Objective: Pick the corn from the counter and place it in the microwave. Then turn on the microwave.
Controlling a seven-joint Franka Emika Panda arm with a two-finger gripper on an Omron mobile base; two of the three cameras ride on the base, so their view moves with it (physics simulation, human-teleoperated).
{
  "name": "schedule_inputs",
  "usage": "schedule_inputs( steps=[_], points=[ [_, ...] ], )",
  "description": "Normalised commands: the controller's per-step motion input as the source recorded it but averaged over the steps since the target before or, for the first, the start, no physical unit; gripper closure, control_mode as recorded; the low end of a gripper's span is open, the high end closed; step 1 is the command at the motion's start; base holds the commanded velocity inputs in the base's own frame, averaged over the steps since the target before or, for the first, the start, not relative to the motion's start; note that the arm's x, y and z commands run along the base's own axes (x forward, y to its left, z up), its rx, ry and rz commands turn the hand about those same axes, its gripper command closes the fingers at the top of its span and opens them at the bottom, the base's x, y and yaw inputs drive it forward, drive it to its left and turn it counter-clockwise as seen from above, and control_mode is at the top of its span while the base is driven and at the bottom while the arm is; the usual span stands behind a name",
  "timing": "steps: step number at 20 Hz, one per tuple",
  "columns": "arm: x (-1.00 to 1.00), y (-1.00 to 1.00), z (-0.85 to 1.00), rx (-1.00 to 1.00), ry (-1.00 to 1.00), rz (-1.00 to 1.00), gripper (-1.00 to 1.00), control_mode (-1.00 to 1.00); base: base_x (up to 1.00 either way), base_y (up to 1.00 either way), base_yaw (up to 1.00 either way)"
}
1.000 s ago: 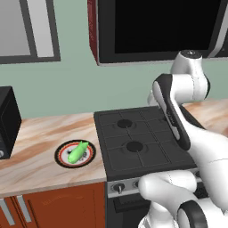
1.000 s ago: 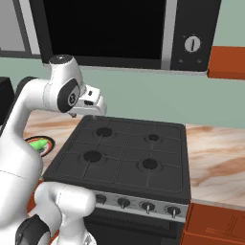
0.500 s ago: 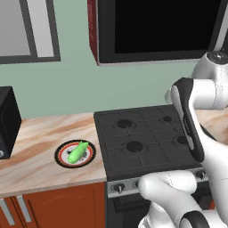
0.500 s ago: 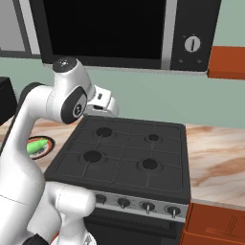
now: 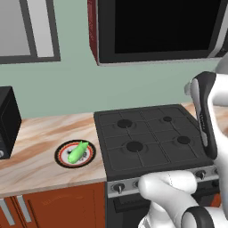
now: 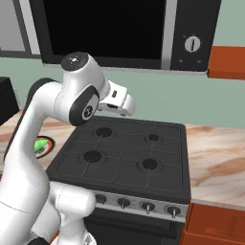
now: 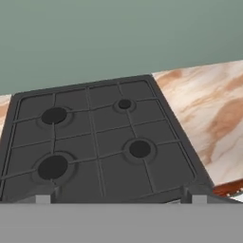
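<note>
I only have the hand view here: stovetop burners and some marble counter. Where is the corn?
Observer: The corn lies on a round plate on the counter, left of the stovetop.
Operator: Is the microwave door open?
Observer: No, the microwave above the stove has its dark door closed.
Operator: Any control on it?
Observer: A round dial sits on its right panel.

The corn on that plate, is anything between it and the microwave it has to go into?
Yes, the microwave door is shut, so its glossy front blocks the way in. The corn lies on the plate on the counter, lower left of the microwave; nothing else stands between them.
</note>
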Motion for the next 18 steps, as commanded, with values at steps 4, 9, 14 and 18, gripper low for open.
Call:
schedule_inputs(
  steps=[4, 9, 14, 18],
  points=[
    [-0.11, -0.46, 0.35, 0.01, -0.05, -0.07, -1.0, -1.0, 0.0, 0.0, 0.0],
    [-0.02, -0.42, 0.41, 0.02, -0.07, -0.03, -1.0, -1.0, 0.0, 0.0, 0.0],
    [-0.01, -0.39, 0.39, 0.01, -0.09, -0.02, -1.0, -1.0, 0.0, 0.0, 0.0],
    [0.0, -0.33, 0.35, 0.0, -0.1, 0.0, -1.0, -1.0, 0.0, 0.0, 0.0]
  ],
)
